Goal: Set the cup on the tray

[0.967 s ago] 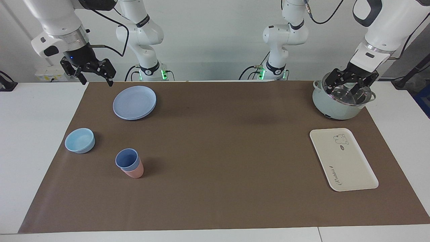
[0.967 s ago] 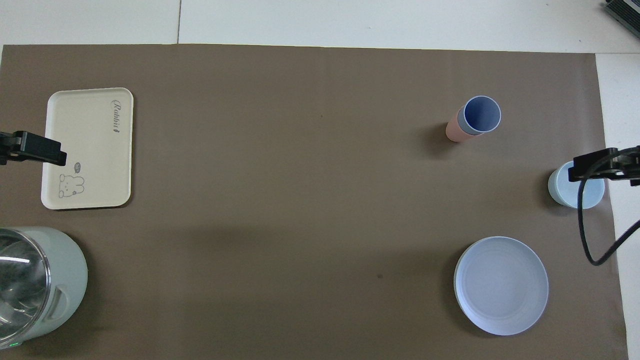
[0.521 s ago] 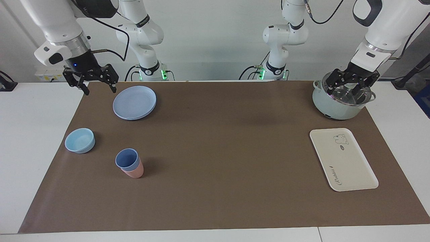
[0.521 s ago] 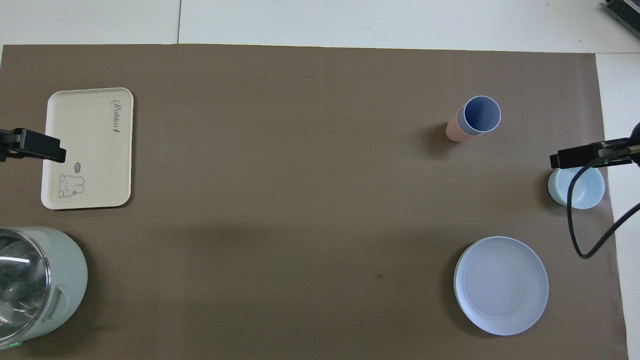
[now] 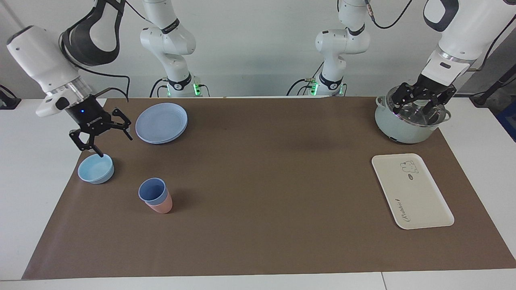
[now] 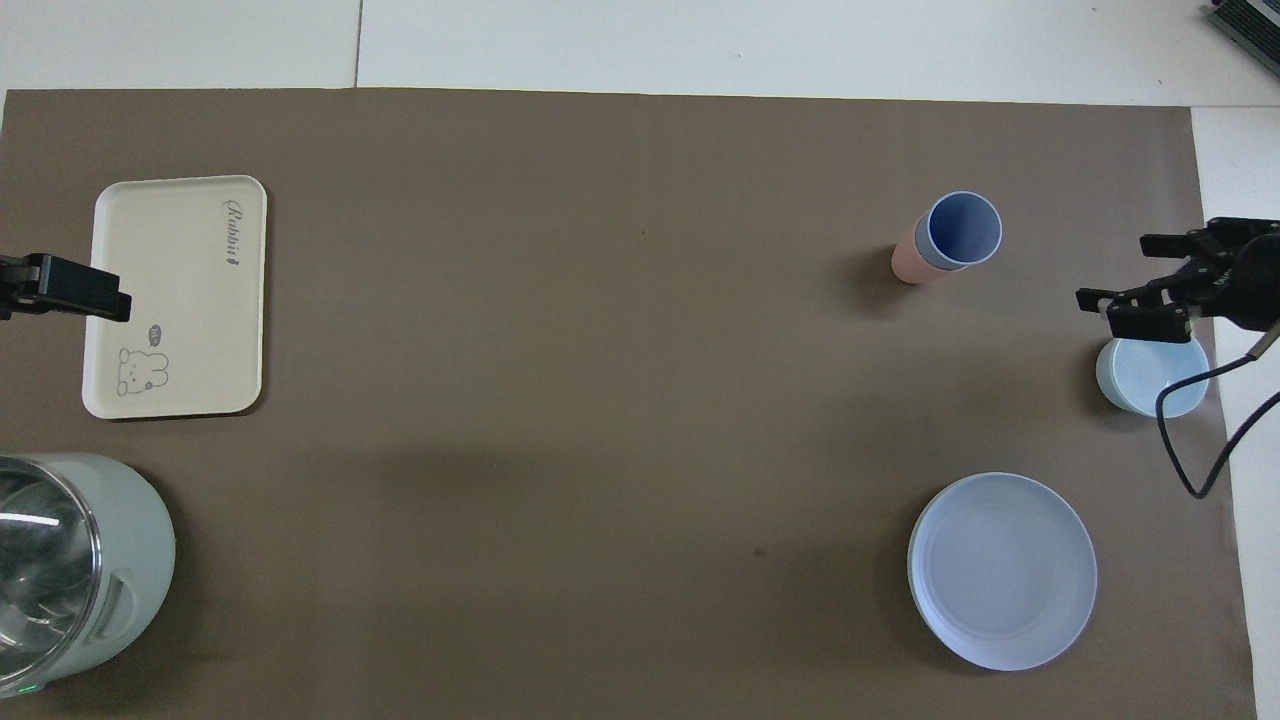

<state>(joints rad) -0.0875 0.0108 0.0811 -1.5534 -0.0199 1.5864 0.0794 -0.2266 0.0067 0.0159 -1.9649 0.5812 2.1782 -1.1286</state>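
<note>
The cup [image 5: 152, 190], nested in a pink tumbler [image 5: 162, 206] at lower left, is untouched. The right gripper [image 5: 100, 137], jaws spread, has been lowered toward it. The tray [image 5: 411, 190] sits empty. The left gripper [image 5: 421, 99] waits, jaws spread.

Plain pale wall [image 5: 258, 48] at the robots' end. White table [image 5: 36, 169], mostly covered by a brown mat [image 5: 258, 201]. Even, soft light, faint shadows on the mat.

Bright, even overhead light — soft shadows, sharp focus.
</note>
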